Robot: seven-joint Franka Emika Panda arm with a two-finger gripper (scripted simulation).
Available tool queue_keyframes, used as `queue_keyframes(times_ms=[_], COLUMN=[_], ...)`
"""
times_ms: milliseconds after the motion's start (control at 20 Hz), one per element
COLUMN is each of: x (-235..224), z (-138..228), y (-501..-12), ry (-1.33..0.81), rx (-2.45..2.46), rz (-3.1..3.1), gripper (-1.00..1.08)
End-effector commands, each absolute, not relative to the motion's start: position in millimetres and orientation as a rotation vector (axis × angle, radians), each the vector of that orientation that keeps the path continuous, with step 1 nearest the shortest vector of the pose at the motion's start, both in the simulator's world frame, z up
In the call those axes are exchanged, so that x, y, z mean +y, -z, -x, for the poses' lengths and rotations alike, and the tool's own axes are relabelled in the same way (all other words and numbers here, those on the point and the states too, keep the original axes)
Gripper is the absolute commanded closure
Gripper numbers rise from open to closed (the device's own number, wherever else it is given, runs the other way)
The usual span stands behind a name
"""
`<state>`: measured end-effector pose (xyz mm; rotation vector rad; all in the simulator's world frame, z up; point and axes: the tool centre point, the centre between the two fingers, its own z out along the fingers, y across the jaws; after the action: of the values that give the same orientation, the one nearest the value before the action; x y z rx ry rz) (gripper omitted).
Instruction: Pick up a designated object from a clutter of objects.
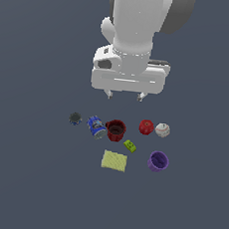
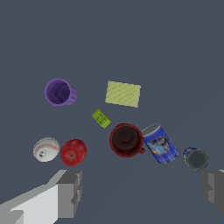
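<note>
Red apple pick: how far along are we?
Done: nothing visible yet. The red apple sits on the floor against the white ball, ungrasped. In hand: the gripper hangs open and empty above the clutter, nearer the dark red mug than the apple. Left: shift over the apple toward the exterior view's right, descend, close, lift, ideally without catching the ball.

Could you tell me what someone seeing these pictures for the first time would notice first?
The big white arm fills the top of the exterior view, its gripper hanging with jaws apart, high above the items and holding nothing. Below it, small objects lie scattered on the dark grey floor. The glossy red apple stands out, right beside a white baseball, while a dark red mug sits against a tipped blue can.
</note>
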<state>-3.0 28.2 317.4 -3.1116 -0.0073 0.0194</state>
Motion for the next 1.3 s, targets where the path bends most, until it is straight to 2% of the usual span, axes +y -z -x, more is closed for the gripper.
queue_keyframes(times_ms=[0,600,950,1250], x=[28.1,23.7,32.8,52.9], z=[3.0,-4.9,-5.1,-3.4], y=[-317.4,-347.2,-329.9,-294.3], ry=[-0.019,0.082,0.074,0.063], rx=[-0.007,-0.051,-0.082,-0.156], rz=[3.112,3.119,3.124,3.133], gripper=[-0.92,-0.92,-0.92,-0.92])
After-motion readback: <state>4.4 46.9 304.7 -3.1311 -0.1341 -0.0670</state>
